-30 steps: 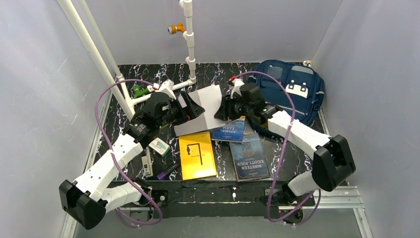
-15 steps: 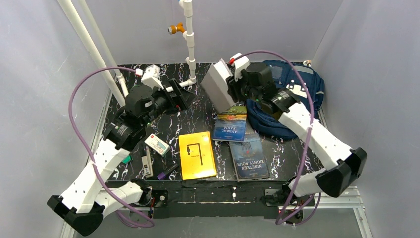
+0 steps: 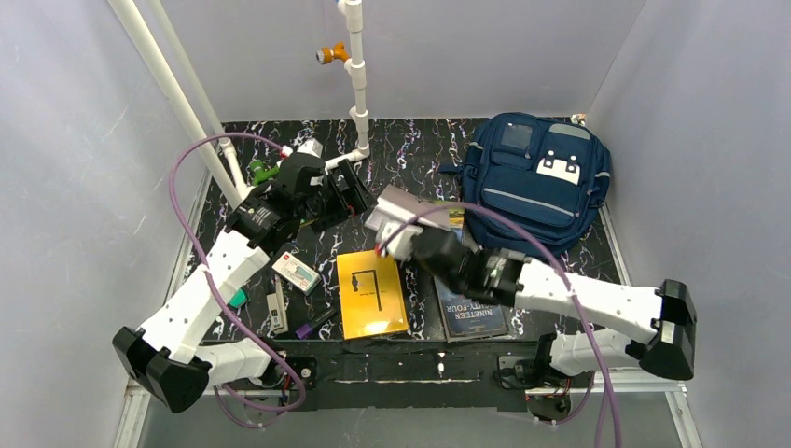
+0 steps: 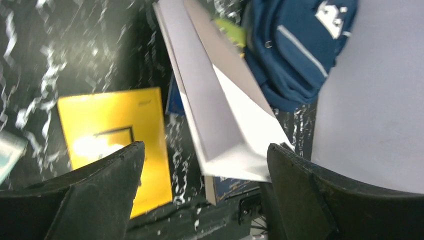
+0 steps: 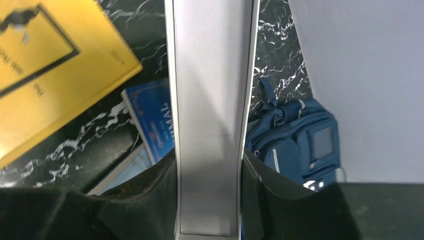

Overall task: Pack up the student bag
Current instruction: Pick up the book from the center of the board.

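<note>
From above, one student bag [image 3: 536, 182], a large navy fabric backpack with grey diagonal stripes, lies flat at the far right corner of the black white-veined table [image 3: 420, 149], with its white patch facing up. I count four books, one of them mostly hidden. A plain grey book [image 3: 399, 207] is pinched in my right gripper [image 3: 396, 224] and held over the middle of the table, apart from the bag. A flat yellow book [image 3: 371, 292] lies near the front edge. A dark blue paperback [image 3: 471, 315] titled Nineteen Eighty-Four lies just right of it, partly under my right arm. My left gripper [image 3: 347, 187] hovers beside the grey book. Near my left arm I count three small things: one white-and-green box [image 3: 298, 273], one slim white bar [image 3: 277, 313] and one dark pen with a purple end [image 3: 312, 325].

In my left wrist view, my two fingers [image 4: 100, 190] are spread wide and carry nothing. Beyond them I see the one grey book [image 4: 210, 95] tilted, the one yellow book [image 4: 115, 130] flat below it, and the one bag [image 4: 295, 55] behind.

In my right wrist view, both fingers [image 5: 150, 200] press the sides of the grey book [image 5: 207, 100], which stands on edge between them. Three more things show: the yellow book [image 5: 45, 65] on the left, one bright blue book [image 5: 152, 120] below the grey one, and the bag [image 5: 295, 145] on the right.
</note>
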### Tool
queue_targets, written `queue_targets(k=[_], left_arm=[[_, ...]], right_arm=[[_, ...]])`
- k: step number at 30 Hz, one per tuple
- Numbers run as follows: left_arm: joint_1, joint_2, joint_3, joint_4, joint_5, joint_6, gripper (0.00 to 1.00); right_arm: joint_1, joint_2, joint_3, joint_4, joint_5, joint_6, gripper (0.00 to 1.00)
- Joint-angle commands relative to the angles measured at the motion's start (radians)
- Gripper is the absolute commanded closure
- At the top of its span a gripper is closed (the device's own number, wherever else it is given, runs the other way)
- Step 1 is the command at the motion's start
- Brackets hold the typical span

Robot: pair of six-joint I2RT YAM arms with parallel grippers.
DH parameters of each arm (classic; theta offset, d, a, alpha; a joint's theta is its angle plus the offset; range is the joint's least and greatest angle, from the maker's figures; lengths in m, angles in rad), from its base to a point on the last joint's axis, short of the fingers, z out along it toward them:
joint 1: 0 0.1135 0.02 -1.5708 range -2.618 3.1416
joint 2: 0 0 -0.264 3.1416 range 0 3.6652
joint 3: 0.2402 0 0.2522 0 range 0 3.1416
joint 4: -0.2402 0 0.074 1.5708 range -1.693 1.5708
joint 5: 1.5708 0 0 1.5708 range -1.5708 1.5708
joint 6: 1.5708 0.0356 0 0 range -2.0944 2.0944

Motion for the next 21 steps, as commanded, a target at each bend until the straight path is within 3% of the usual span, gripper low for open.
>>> queue_targets(k=[1, 8, 15, 21], left_arm=[[0.003, -0.047, 0.031, -0.256, -0.077, -0.160, 0.08], [0.004, -0.148, -0.148, -0.260, -0.050, -0.233, 0.02], [0.006, -0.189, -0.357, 0.093, 0.251, -0.454, 0.02], [0.005, -0.182, -0.381, 0.184, 0.331, -0.481, 0.02]], right_arm=[[0.185, 0.000, -0.149, 0.102, 0.306, -0.036, 0.99], [0.352, 0.072, -0.255, 0.149, 0.428, 0.009, 0.99], [0.368, 0.077, -0.287, 0.194, 0.381, 0.045, 0.99], [0.368, 0.070, -0.254, 0.294, 0.366, 0.030, 0.99]])
